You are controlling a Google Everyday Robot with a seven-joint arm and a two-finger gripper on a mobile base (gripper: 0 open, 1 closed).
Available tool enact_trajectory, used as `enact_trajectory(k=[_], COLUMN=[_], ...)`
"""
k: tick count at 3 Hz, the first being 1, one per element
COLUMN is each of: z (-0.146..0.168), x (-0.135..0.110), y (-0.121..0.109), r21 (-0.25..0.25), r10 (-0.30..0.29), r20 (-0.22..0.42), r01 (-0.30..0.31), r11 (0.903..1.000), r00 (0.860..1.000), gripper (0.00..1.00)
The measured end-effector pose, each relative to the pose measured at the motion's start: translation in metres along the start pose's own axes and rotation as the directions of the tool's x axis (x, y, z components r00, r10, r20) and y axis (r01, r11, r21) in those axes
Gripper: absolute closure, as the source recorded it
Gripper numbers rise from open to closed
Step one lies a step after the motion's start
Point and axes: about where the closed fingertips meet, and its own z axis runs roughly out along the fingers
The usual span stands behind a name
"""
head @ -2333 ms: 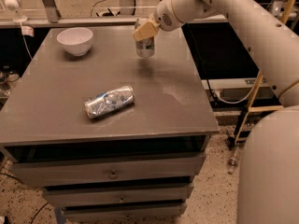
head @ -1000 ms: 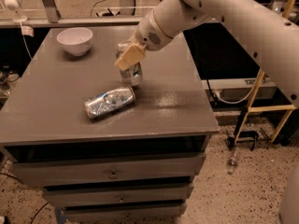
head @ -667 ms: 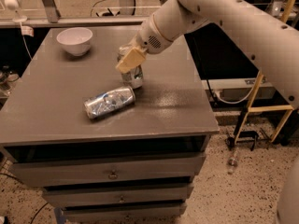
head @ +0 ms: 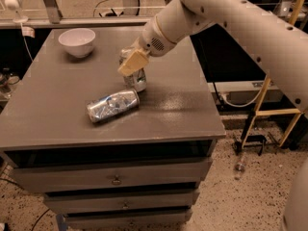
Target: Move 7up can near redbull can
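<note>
7up can is standing upright just behind the right end of the redbull can — which is lying on its side across the table — while the gripper is letting go of it from above.

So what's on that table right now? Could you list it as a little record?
7up can: upright, just behind the redbull can, being let go by the gripper
redbull can: lying on its side, towards the table's front
gripper: over the table's middle, opening around the 7up can
bowl: white, back left
table: grey, drawers below
</note>
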Motion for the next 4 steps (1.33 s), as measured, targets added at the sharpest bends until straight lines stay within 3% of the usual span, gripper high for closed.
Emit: enact_trajectory(k=[1, 2, 3, 4], z=[0.003, 0.003, -0.002, -0.054], x=[-0.001, -0.001, -0.002, 0.016], y=[0.001, 0.002, 0.002, -0.011], r21=[-0.005, -0.008, -0.008, 0.052], r10=[-0.001, -0.009, -0.027, -0.039], r20=[-0.001, -0.003, -0.006, -0.065], r01=[0.001, 0.009, 0.027, 0.042], r11=[1.0000, 0.9999, 0.9996, 0.9977], r00=[1.000, 1.000, 1.000, 0.997], gripper=[0.21, 0.00, 0.00, 0.00])
